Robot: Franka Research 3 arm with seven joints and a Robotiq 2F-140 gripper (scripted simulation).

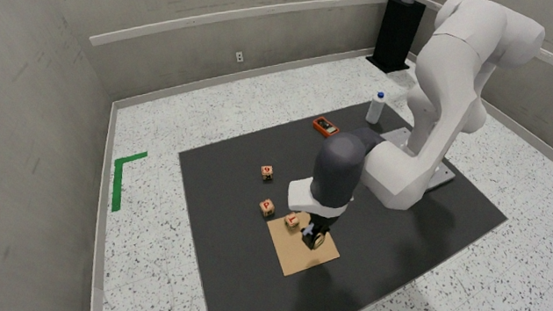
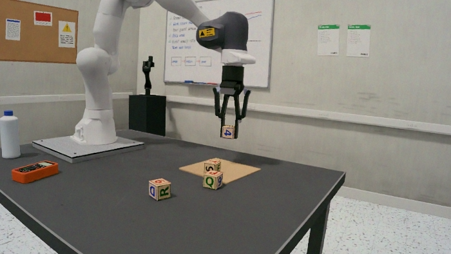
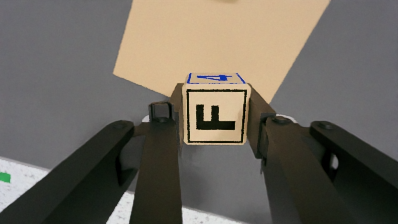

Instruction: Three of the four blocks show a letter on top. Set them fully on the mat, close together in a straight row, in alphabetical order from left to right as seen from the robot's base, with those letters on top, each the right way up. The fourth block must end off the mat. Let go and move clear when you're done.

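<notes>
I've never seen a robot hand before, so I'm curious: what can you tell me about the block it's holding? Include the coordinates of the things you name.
The held block (image 2: 228, 132) (image 3: 215, 115) is a small, pale, wood-like cube with thin printed borders. One side shows a blue 4; the face toward the wrist camera shows a black F. The gripper (image 2: 229, 133) (image 3: 212, 99) pinches it between two dark fingers, in the air above the table. Its underside is hidden.

The room is enclosed by scuffed grey walls, along which a pale rail (image 1: 242, 18) (image 2: 370, 120) is mounted. A whiteboard (image 2: 258, 64) is covered with handwriting and linked boxes, and two green-headed notices (image 2: 328, 40) are posted to its right. Papers are pinned to a corkboard (image 2: 29, 53). A power outlet (image 1: 240, 56) is set low in one wall. The pale speckled floor (image 1: 167, 235) (image 2: 386, 229) is marked with an L-shaped green strip (image 1: 118, 185) (image 3: 4, 177).
</notes>
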